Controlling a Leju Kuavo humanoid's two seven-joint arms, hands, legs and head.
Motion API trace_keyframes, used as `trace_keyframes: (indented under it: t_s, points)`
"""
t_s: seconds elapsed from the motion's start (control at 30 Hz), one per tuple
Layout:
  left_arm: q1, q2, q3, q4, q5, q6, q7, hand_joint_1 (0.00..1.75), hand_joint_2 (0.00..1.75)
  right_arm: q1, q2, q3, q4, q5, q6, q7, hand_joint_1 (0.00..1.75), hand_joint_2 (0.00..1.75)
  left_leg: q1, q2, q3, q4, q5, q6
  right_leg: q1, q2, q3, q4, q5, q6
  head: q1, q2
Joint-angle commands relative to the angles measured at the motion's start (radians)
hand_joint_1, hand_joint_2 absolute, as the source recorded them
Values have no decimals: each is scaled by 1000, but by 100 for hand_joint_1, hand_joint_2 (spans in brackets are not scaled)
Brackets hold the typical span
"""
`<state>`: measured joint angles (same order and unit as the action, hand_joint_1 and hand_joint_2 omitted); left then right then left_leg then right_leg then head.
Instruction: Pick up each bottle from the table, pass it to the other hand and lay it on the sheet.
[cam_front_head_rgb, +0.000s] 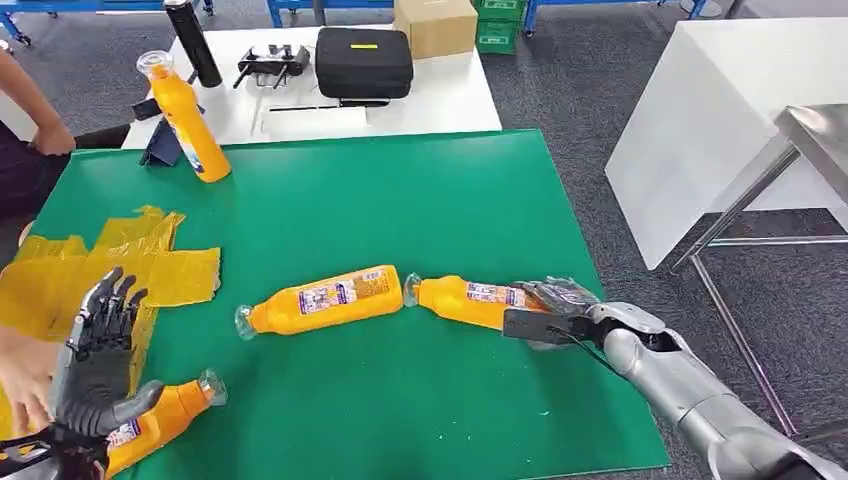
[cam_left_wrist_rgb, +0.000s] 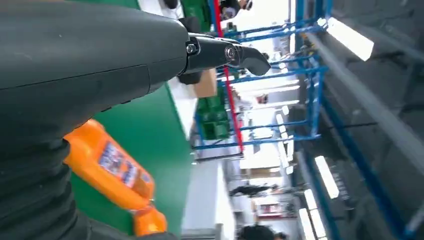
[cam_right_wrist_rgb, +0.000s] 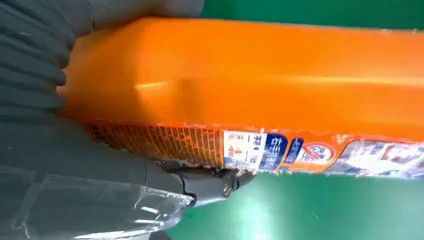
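Observation:
Several orange bottles are on the green mat (cam_front_head_rgb: 420, 200). One bottle (cam_front_head_rgb: 468, 299) lies at the right; my right hand (cam_front_head_rgb: 553, 308) grips its base, fingers over it and thumb at its near side, and the bottle's side (cam_right_wrist_rgb: 260, 85) lies against the palm in the right wrist view. A second bottle (cam_front_head_rgb: 325, 299) lies in the middle, cap to the left. A third bottle (cam_front_head_rgb: 165, 412) lies at the near left beside the yellow sheet (cam_front_head_rgb: 160, 262), under my left hand (cam_front_head_rgb: 98, 355), which is raised with fingers spread. The middle bottle (cam_left_wrist_rgb: 112, 167) is seen in the left wrist view. A fourth bottle (cam_front_head_rgb: 186, 118) stands tilted at the far left.
A person's hand (cam_front_head_rgb: 20, 378) rests on the sheet next to my left hand, and a person's arm (cam_front_head_rgb: 35, 115) is at the far left. Behind the mat a white table (cam_front_head_rgb: 455, 100) carries a black case (cam_front_head_rgb: 363, 60), a cardboard box (cam_front_head_rgb: 436, 25) and a black cylinder (cam_front_head_rgb: 193, 42).

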<state>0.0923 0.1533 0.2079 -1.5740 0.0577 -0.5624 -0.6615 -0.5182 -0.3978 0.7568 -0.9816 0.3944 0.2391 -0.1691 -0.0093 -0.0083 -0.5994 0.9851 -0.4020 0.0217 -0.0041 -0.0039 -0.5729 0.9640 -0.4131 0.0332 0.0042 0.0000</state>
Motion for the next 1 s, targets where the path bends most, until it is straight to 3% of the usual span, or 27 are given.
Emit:
trace_keyframes:
  t_s: [0.03, 0.13, 0.17, 0.2, 0.33, 0.53, 1.0]
  points:
    - [62, -116, 28, -85, 93, -48, 47, 0, 0, 139, 139, -194, -230, -37, -102, -30, 175, 175, 0, 4, 1, 0, -3, -3, 0, 4, 1, 1, -2, -1, 0, 0]
    - [59, -116, 26, -83, 98, -43, 53, 0, 0, 147, 139, -212, -238, -41, -106, -39, 175, 175, 1, 3, 0, 1, -3, -3, 1, 3, 0, 1, -2, -1, 0, 0]
    - [73, -138, 16, -103, 148, -65, 80, 0, 0, 178, 179, -258, -297, -72, -120, -109, 175, 175, 0, 0, -1, 0, -1, -2, 0, 0, -2, 0, -2, -1, -1, 0]
    - [89, -153, 2, -122, 189, -72, 117, 0, 175, 198, 207, -276, -353, -90, -115, -130, 175, 175, 1, 0, -1, 1, -2, -2, 0, -1, -1, 1, -3, -1, 0, 0]
    - [115, -190, -109, -183, 215, -35, 141, 0, 175, 226, 288, -246, -523, -142, -91, -110, 175, 175, 0, 2, -5, 1, -2, -2, 0, 2, -4, 2, -2, -1, 0, 0]
    - [82, -172, -218, -154, 244, 6, 148, 0, 175, 162, 369, -158, -467, -188, -76, -101, 175, 175, -1, 0, -5, 0, 0, -2, 0, 0, -5, 1, -1, -1, 0, 0]
    - [76, -163, -224, -142, 260, -2, 149, 0, 175, 149, 375, -139, -441, -201, -72, -102, 175, 175, 0, 1, -4, 1, -1, -2, 0, 1, -3, 1, -2, -1, 0, 0]
